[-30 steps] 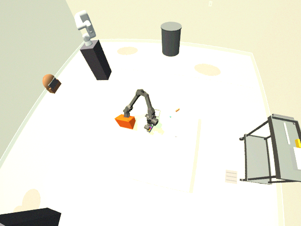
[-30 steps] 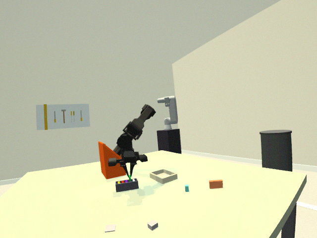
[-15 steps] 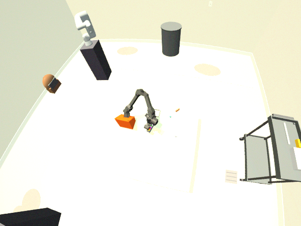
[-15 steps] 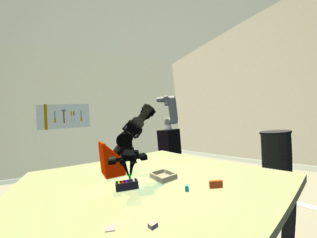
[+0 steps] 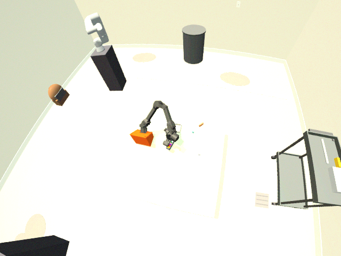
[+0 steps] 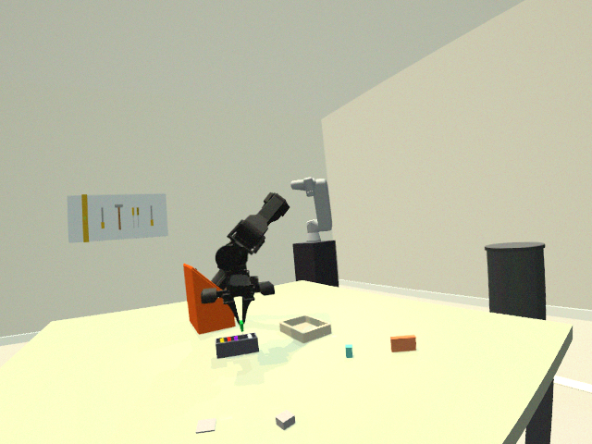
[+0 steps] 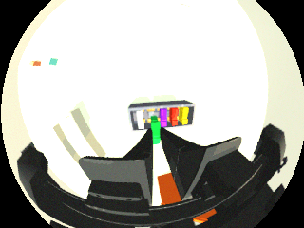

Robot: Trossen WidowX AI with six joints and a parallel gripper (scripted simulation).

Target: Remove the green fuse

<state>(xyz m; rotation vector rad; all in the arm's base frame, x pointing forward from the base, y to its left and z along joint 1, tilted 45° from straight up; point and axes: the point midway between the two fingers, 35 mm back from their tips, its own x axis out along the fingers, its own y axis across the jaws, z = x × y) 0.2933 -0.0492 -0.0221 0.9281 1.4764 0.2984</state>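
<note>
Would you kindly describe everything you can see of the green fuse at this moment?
The green fuse is a small, bright green, plastic-looking piece, upright and pinched at its upper end between the closed gripper fingers. In the exterior view it hangs just above the dark fuse block, apparently clear of its slot. In the wrist view it stands in front of the purple, red and yellow fuses. Nothing but the fingers seems to touch it.

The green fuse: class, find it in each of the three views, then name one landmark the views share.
Top: not resolvable; hidden at the gripper.
Exterior: green fuse sits between the fingertips, just above the fuse block.
Wrist: lower centre, at the fingertips, before the block.
Shared landmark: the fuse block with its coloured fuses.
</note>
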